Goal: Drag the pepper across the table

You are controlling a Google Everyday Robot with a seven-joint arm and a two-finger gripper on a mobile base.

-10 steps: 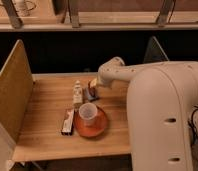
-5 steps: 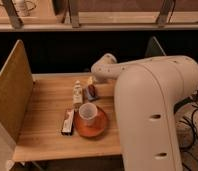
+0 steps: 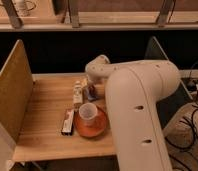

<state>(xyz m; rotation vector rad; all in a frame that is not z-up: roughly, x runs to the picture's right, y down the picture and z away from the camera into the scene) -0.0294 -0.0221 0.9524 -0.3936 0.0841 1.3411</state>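
Gripper (image 3: 93,86) first: it sits low over the far middle of the table (image 3: 42,117), at the end of the big white arm (image 3: 138,100) that curls in from the right and blocks much of it from where I stand. Whether it is clamped on anything or hanging loose I cannot tell; the wrist housing covers that part.

Right under the tool, or just in front of it, is the pepper (image 3: 92,91), a small dark red shape. It seems to lie on or against a flat grey-blue square (image 3: 89,96), and I cannot make out whether the tool touches it.

Just to the left of the gripper stands a slim white bottle (image 3: 78,93), upright, close beside the pepper. Nearer to me than the gripper is a pale cup (image 3: 88,113) sitting on an orange plate (image 3: 94,131). Left of that plate, and well in front of the gripper, a dark bar (image 3: 68,121) lies flat on the wood.

Far off to the gripper's left rises the tall side panel (image 3: 12,87) of the table.
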